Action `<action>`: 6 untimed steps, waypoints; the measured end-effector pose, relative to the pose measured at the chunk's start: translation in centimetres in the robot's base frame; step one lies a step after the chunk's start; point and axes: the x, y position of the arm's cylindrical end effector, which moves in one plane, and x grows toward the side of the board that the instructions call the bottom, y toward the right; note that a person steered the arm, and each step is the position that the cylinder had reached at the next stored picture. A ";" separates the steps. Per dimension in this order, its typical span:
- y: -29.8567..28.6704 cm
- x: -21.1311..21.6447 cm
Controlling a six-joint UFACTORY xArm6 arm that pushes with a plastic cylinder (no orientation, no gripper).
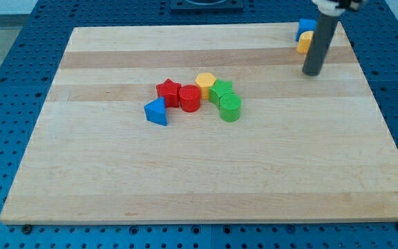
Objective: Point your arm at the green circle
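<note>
The green circle (231, 108) lies near the middle of the wooden board (206, 180), at the right end of a cluster. Touching it above is a green star (220, 90). A yellow hexagon (206, 84), a red circle (190, 98), a red star (168, 91) and a blue triangle (156, 111) make up the rest of the cluster. My tip (313, 72) moves over the board at the view's upper right, well to the right of and above the green circle.
A blue block (305, 27) and a yellow block (304, 42) sit at the board's top right corner, partly hidden behind the rod. The board lies on a blue perforated table (5, 104).
</note>
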 end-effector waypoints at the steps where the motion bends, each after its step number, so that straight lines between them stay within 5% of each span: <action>1: -2.7 4.6; 3: -13.0 11.3; 6: -19.4 9.3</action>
